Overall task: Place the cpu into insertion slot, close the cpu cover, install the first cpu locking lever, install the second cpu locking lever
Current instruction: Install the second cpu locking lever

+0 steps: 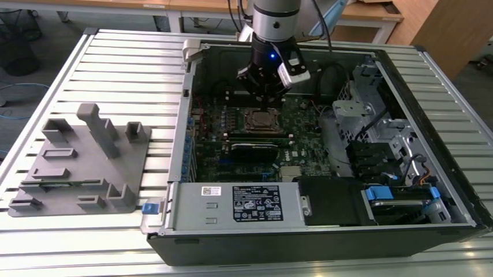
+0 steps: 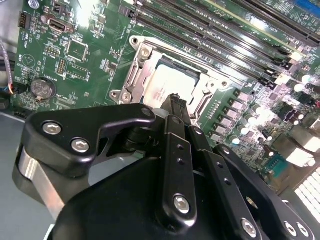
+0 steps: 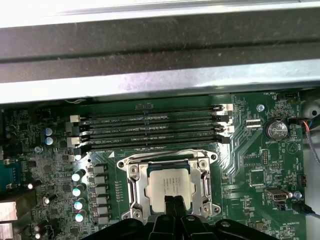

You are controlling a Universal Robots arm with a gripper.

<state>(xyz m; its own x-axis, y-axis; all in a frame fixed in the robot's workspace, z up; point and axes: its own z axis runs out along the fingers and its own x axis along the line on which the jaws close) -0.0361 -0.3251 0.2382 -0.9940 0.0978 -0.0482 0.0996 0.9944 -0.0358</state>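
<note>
The slatted metal counter (image 1: 115,63) carried an open computer case (image 1: 431,167) lying on its side, with a grey moulded fixture tray (image 1: 85,167) resting on the counter toward the exterior view's left. Inside the case lay the green motherboard (image 1: 308,144), a grey power supply box (image 1: 231,208) along the near edge, and drive bays with blue tabs (image 1: 385,193) toward the exterior view's right. A black graphics card (image 1: 254,151) sat on the motherboard just near of the socket. In the first wrist view, four long memory slots (image 3: 150,125) ran in a row on the far side of the socket.

The insertion slot (image 3: 170,187) held the cpu (image 3: 167,190), which lay flat in it with its pale metal top showing. The cpu cover (image 3: 135,185) lay down around the chip, framing it on its sides, also seen in the second wrist view (image 2: 137,75).

The gripper (image 1: 268,107) hung directly above the socket. Its fingers (image 3: 172,206) were drawn together into a narrow tip over the cpu, holding nothing; whether the tip touched the chip could not be told.
</note>
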